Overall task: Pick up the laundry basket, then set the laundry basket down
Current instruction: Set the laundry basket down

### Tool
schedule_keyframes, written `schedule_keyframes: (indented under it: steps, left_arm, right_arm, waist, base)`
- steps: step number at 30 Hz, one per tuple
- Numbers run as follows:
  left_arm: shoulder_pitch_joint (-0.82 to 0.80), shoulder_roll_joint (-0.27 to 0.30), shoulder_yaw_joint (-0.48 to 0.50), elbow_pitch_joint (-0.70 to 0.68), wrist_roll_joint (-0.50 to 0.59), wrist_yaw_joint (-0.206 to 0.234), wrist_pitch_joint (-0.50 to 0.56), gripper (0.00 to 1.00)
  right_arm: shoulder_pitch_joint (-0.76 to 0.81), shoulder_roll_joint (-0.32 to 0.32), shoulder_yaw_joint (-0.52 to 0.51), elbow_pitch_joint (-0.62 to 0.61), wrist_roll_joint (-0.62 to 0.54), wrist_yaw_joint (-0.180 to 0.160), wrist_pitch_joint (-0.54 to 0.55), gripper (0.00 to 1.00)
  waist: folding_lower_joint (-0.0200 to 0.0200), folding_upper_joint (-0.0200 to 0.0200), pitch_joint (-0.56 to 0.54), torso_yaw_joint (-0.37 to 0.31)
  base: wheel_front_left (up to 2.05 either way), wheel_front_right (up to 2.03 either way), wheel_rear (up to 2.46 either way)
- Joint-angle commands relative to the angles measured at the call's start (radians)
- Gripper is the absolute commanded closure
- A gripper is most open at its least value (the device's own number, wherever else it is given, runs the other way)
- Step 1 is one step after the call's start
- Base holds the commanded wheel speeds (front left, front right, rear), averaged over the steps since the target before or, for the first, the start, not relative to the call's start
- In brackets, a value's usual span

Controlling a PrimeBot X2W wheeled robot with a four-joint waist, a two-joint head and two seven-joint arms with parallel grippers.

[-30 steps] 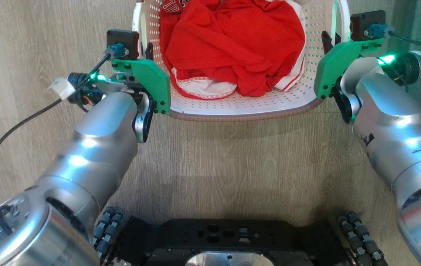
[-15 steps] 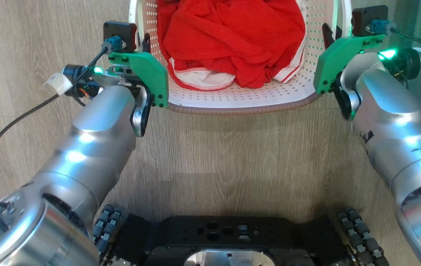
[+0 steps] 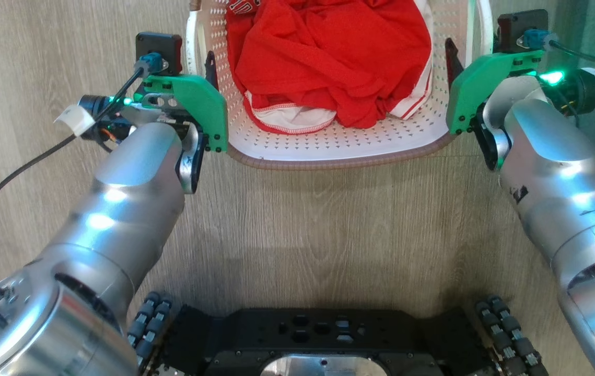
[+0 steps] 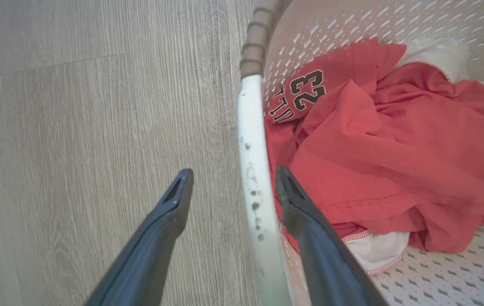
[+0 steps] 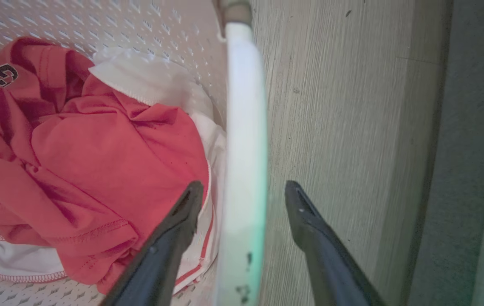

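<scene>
The laundry basket (image 3: 328,146), cream perforated plastic with a brown rim, stands on the wooden floor ahead of me with a red jersey (image 3: 328,57) piled inside. My left gripper (image 3: 199,62) is open and straddles the basket's white left handle (image 4: 250,127); in the left wrist view the gripper (image 4: 232,175) has one finger over the floor and one inside the basket, with gaps to the handle. My right gripper (image 3: 467,52) is open astride the right handle (image 5: 244,106) in the same way, and its fingers (image 5: 245,186) do not touch the handle.
My black wheeled base (image 3: 323,334) sits at the bottom of the head view. A black cable (image 3: 15,172) trails over the floor at the left. A grey strip (image 5: 471,127) runs along the floor just right of the basket.
Both grippers were shut on the basket's handles and now stand open around them. The left arm has shifted slightly outward.
</scene>
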Motion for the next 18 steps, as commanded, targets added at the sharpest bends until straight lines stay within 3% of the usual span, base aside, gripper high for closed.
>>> schedule_keyframes:
  steps: [1,11,18]
  left_arm:
    - [0.019,0.026,0.015,-0.002,-0.003,0.014,-0.005,0.0]
    - [0.03,0.026,0.053,-0.01,0.025,0.021,-0.005,0.0]
    - [0.079,0.045,0.135,-0.066,0.084,0.021,-0.005,0.0]
  right_arm:
    - [0.037,0.019,-0.001,-0.005,-0.009,-0.002,-0.007,0.0]
    - [0.043,0.024,-0.031,-0.005,-0.04,-0.002,-0.026,0.0]
    - [0.045,0.026,-0.053,-0.007,-0.06,-0.002,-0.042,0.0]
  waist:
    - [0.0,-0.0001,-0.005,0.0]
    - [0.0,-0.0001,-0.052,-0.007]
    - [0.0,-0.0001,-0.131,-0.013]
  base:
    - [0.0,0.0,0.0]
    - [0.0,0.0,0.0]
    - [0.0,0.0,0.0]
